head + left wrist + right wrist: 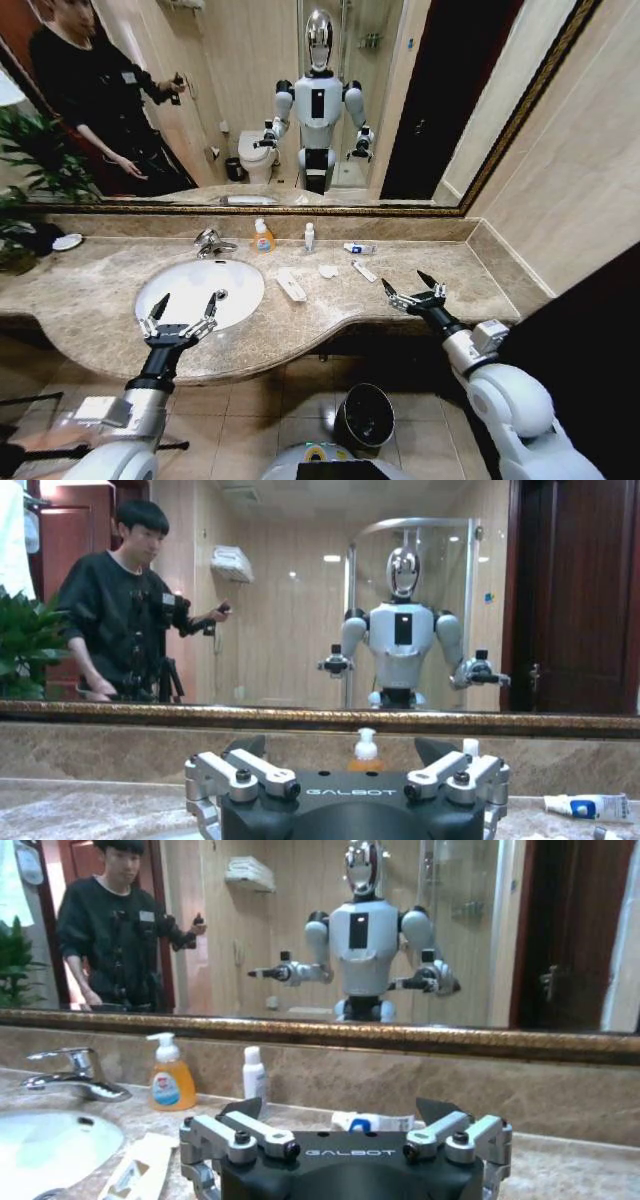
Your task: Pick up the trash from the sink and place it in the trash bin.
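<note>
Trash, as I see it: white leftovers lie on the marble countertop point(420, 330) right of the sink point(200, 292), not in the basin. Nearest me, on the floor below the front edge, stands the trash bin point(364, 416). My left gripper point(181, 322) hovers over the basin's front rim, fingers spread, holding nothing. My right gripper point(413, 294) hovers near the right end, fingers spread, empty, touching nothing. Left of it lie the flat packet point(291, 285), a crumpled scrap point(328, 270) and a slim tube point(364, 270); toward the back edge, another tube point(359, 248) and a tiny bottle point(309, 236). I judge a good pick needs the right fingers lowered astride one item, square to its long axis.
</note>
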Available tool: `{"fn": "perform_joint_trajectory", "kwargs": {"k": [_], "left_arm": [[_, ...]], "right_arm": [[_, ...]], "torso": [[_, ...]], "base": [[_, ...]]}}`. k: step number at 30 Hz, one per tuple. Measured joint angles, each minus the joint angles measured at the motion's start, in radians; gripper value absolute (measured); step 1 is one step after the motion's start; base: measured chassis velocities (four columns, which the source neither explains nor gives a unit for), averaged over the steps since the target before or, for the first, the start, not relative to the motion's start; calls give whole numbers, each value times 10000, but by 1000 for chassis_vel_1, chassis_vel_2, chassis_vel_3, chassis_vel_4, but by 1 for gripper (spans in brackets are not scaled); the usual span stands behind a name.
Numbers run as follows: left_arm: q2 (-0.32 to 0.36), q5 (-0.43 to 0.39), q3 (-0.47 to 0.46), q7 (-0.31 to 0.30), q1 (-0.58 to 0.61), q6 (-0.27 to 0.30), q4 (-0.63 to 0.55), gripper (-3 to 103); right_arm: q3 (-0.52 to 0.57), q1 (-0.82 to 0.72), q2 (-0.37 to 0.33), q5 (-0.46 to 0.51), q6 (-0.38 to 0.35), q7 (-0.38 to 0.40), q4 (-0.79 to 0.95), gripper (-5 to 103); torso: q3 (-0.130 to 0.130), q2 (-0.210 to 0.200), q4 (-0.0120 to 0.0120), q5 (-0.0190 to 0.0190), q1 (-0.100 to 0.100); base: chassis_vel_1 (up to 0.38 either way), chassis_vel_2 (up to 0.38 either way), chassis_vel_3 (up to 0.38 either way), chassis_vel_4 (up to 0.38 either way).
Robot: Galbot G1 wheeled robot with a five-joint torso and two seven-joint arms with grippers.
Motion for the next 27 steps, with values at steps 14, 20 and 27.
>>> {"fn": "perform_joint_trajectory", "kwargs": {"k": [14,20,27], "left_arm": [[0,0,0,0,0,0,0,100],[0,0,0,0,0,0,0,100],[0,0,0,0,0,0,0,100]], "right_arm": [[-245,658,-210,106,137,-514,-1025,100],[-513,875,-240,86,144,-451,-1254,100],[-1399,1882,-646,-5,112,-335,-2070,100]], "torso": [[0,0,0,0,0],[0,0,0,0,0],[0,0,-3,-2,-1]], "base": [[0,0,0,0],[0,0,0,0],[0,0,0,0]]}}
